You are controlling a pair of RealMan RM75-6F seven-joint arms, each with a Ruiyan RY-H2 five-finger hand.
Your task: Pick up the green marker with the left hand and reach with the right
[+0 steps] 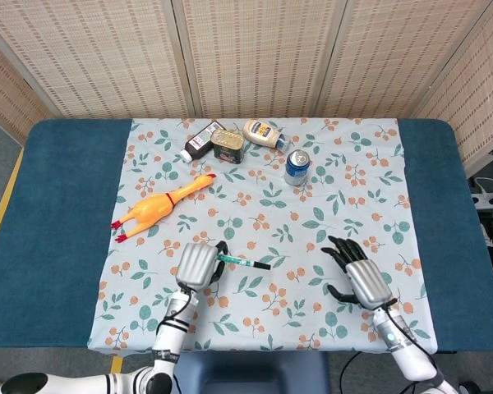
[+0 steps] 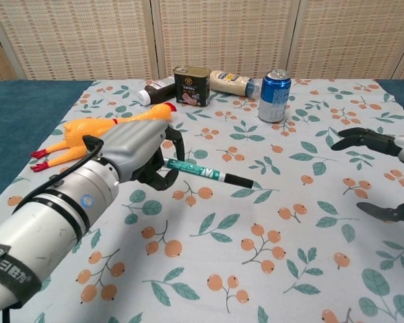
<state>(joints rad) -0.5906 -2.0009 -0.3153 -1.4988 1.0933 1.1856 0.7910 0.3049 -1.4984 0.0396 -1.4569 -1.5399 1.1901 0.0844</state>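
My left hand (image 1: pixel 199 264) (image 2: pixel 138 153) grips the green marker (image 1: pixel 245 262) (image 2: pixel 203 171) by its left end and holds it off the floral cloth. The marker lies nearly level, its black cap pointing right. My right hand (image 1: pixel 358 275) (image 2: pixel 384 173) is open, fingers spread, hovering over the cloth to the right of the marker with a clear gap between them. In the chest view only its dark fingers show at the right edge.
A rubber chicken (image 1: pixel 158 208) (image 2: pixel 97 130) lies to the left. At the back are a dark bottle (image 1: pixel 199 141), a tin (image 1: pixel 228 145) (image 2: pixel 191 85), a mayonnaise bottle (image 1: pixel 264 132) (image 2: pixel 232 83) and a blue can (image 1: pixel 297 167) (image 2: pixel 274 95). Blue table (image 1: pixel 62 205) borders the cloth.
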